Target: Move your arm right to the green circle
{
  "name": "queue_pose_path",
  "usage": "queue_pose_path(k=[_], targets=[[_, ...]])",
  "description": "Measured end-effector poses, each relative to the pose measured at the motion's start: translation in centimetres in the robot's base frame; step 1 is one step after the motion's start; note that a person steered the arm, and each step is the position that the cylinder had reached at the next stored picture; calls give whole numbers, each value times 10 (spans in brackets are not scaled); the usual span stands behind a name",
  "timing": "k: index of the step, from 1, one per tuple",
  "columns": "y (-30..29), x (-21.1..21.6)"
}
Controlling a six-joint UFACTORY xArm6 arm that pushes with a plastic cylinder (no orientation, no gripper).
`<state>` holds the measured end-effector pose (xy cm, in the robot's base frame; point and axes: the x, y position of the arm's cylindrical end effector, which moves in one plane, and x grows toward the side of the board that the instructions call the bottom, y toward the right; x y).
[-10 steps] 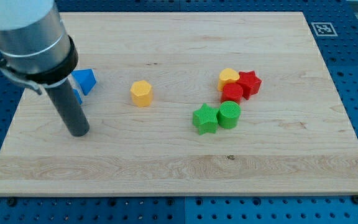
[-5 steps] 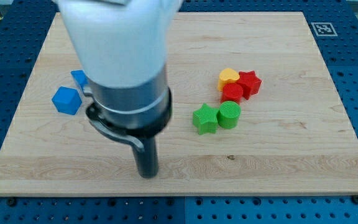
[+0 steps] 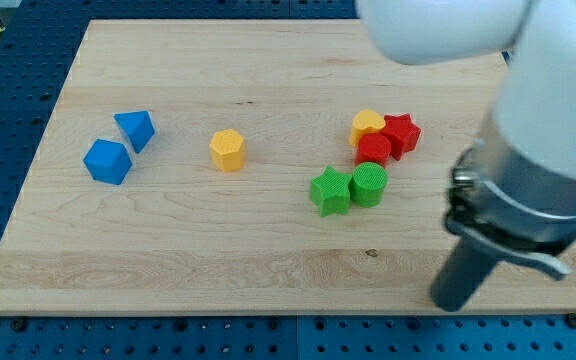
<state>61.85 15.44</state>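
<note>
The green circle (image 3: 368,184) lies right of the board's middle, touching a green star (image 3: 330,191) on its left. My tip (image 3: 453,302) rests on the board near the bottom right, below and to the right of the green circle, well apart from it. The arm's body covers the view's upper right.
A red circle (image 3: 373,149), a red star (image 3: 401,134) and a yellow heart (image 3: 367,124) cluster just above the green circle. A yellow hexagon (image 3: 227,150) sits mid-board. Two blue blocks (image 3: 106,161) (image 3: 135,129) lie at the left. The wooden board (image 3: 268,280) ends close below my tip.
My tip has swept from the board's left side, past the bottom middle, to the bottom right. No block has moved.
</note>
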Motion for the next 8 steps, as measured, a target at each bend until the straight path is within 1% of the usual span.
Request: queue_pose_path(k=[1,3,4,5,6,8], targets=[[-1,-5],[-1,-36],[11,-50],[11,-63],[11,-80],[8,-131]])
